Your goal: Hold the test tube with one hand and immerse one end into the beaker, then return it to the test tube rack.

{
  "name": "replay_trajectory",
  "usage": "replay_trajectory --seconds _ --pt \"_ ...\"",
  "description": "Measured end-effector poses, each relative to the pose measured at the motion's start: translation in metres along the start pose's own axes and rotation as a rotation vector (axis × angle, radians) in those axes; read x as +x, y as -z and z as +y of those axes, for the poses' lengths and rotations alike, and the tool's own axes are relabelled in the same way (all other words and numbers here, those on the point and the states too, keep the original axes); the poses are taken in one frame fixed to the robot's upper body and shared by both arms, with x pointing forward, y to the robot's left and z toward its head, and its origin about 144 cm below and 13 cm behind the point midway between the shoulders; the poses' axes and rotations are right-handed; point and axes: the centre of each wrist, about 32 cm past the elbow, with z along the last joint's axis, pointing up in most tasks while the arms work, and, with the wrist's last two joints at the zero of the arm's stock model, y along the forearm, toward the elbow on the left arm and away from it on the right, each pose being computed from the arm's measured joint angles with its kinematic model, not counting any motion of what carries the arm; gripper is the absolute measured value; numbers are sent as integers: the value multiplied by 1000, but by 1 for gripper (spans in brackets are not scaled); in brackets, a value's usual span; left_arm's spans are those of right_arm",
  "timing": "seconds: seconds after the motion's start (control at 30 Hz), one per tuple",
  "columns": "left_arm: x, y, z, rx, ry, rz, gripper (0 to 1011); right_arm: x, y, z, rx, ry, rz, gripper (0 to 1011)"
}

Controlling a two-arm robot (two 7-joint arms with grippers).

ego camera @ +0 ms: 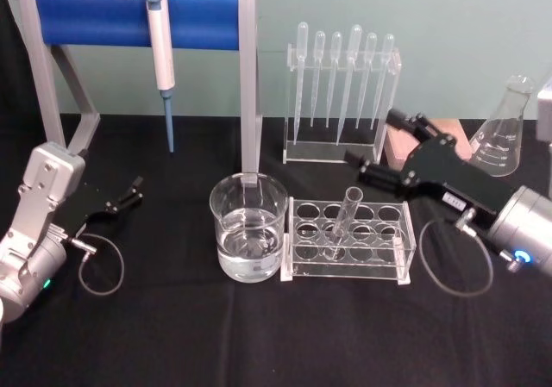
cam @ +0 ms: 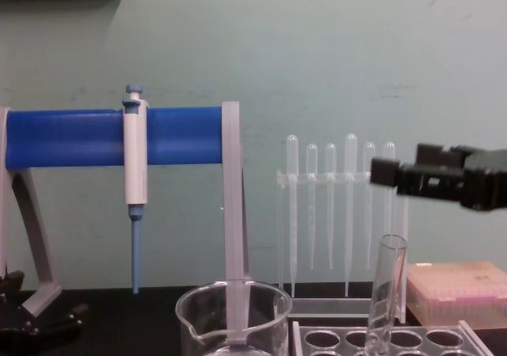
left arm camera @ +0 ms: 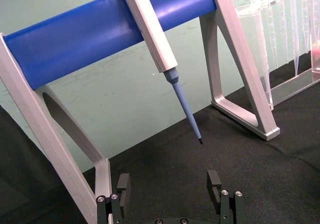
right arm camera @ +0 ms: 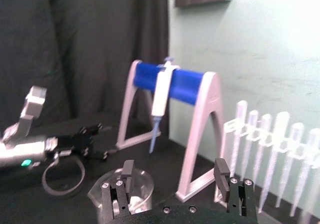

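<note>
The test tube leans in its rack, just right of the beaker. The right gripper hovers high above the rack, jaws wide and empty. A crooked approach could knock the tube (glass, slippery) over; left gripper, jaws open, sits well left.

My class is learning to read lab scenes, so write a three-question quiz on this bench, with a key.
1. True or false: the test tube stands in the clear rack.
2. What does the beaker hold? A) blue powder B) clear liquid C) pipettes
3. Which claw is nearer the tube?

Key: 1 true. 2 B. 3 the right claw, open above the rack; the left claw rests open at the table's left.
</note>
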Motion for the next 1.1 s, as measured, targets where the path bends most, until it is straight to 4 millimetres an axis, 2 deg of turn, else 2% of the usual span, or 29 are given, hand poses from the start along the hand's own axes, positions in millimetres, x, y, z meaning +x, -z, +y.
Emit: replay_trajectory --seconds 0.27,0.63,0.93,1.1 --pt "0 0 0 0 0 0 1000 -1 3 -7 31 205 28 1000" --pt "0 0 0 0 0 0 1000 -1 35 -14 -28 530 0 1000" --pt "0 0 0 0 0 0 1000 1 58 -17 -93 635 -18 1000" --pt "0 0 0 0 0 0 1000 1 62 -17 -108 646 -14 1000"
